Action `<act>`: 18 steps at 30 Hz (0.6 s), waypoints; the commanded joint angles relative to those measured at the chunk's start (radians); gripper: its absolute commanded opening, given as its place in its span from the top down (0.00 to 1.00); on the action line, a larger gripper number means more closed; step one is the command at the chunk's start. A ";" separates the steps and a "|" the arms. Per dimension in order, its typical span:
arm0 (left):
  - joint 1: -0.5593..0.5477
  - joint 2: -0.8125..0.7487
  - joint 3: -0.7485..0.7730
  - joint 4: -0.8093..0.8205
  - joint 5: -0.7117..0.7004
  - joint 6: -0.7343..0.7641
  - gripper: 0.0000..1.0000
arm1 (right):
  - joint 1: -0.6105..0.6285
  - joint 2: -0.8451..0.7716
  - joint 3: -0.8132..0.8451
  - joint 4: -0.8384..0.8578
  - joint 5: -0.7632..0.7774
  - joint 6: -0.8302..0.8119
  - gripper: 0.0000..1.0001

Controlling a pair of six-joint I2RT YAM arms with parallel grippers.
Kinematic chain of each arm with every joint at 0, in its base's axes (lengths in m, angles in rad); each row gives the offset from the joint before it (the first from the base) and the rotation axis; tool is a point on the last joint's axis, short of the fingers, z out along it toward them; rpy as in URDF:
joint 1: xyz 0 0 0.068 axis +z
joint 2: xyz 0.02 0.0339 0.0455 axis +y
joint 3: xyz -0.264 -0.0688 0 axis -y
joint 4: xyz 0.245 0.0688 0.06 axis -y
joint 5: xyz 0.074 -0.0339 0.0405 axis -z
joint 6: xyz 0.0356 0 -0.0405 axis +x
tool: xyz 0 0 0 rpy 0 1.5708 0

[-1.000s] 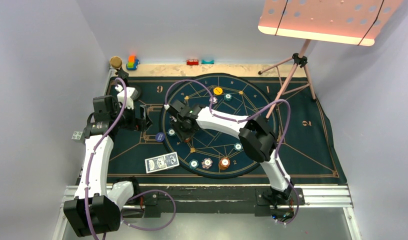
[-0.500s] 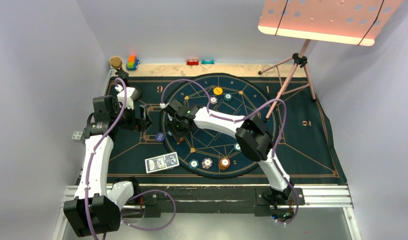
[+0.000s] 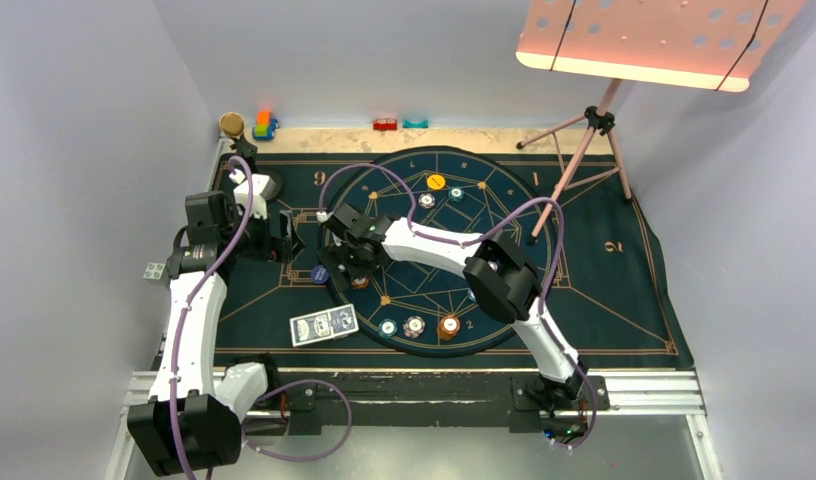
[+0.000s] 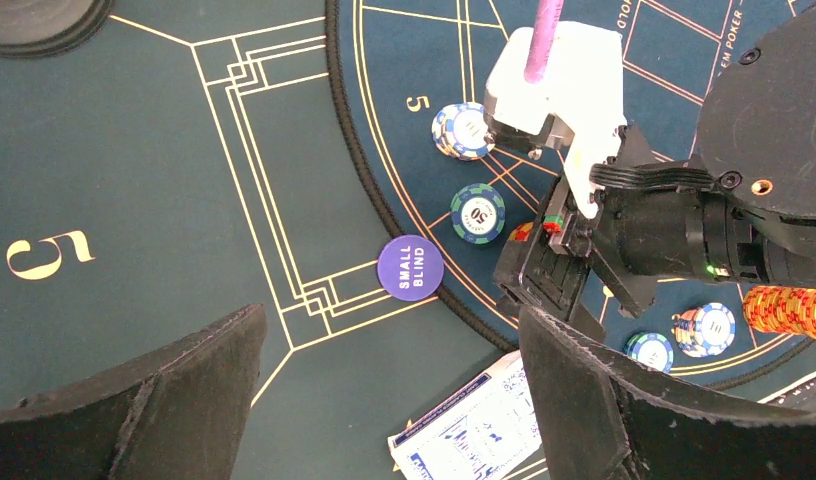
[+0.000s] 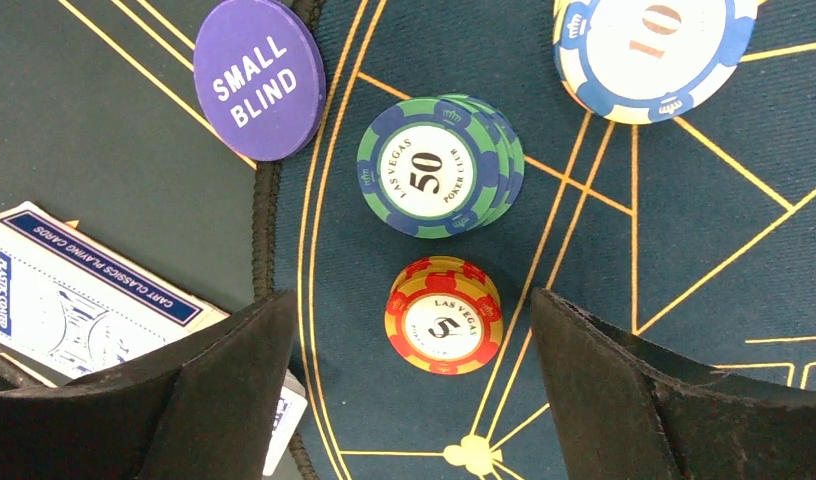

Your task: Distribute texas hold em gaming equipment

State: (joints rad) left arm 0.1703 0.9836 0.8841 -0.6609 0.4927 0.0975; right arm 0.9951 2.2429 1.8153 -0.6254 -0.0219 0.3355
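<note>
While apart, right gripper (image 5: 416,400) fingers astride red-yellow chip stack (image 5: 444,315), seemingly clear; left gripper (image 4: 384,400) fingers likewise apart.

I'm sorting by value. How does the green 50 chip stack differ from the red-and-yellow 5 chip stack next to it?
The green 50 chip stack is green with blue edge spots; the red-and-yellow 5 chip stack is yellow with red spots. The 50 stack is fanned sideways; the 5 stack sits nearly square. Both are round, read LAS VEGAS, and lie flat on the dark felt.
</note>
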 commanded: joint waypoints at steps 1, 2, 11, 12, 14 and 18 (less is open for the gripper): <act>0.011 -0.016 -0.007 0.020 0.018 0.011 0.00 | -0.007 -0.073 0.019 -0.024 0.062 -0.004 0.09; 0.010 -0.018 -0.007 0.021 0.017 0.011 0.00 | -0.008 -0.099 0.010 -0.028 0.075 -0.005 0.08; 0.009 -0.017 -0.007 0.020 0.013 0.011 0.00 | -0.019 -0.428 -0.236 -0.056 0.162 -0.005 0.02; 0.010 -0.018 -0.008 0.020 0.012 0.012 0.00 | -0.019 -0.464 -0.288 -0.058 0.165 0.000 0.02; 0.010 -0.018 -0.008 0.022 0.014 0.014 0.00 | -0.019 -0.542 -0.404 -0.063 0.172 0.010 0.02; 0.010 -0.014 -0.010 0.023 0.017 0.015 0.00 | -0.019 -0.676 -0.582 -0.080 0.178 0.046 0.02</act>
State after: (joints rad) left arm 0.1703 0.9833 0.8841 -0.6605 0.4923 0.0978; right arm 0.9752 1.6409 1.3739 -0.6594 0.1230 0.3420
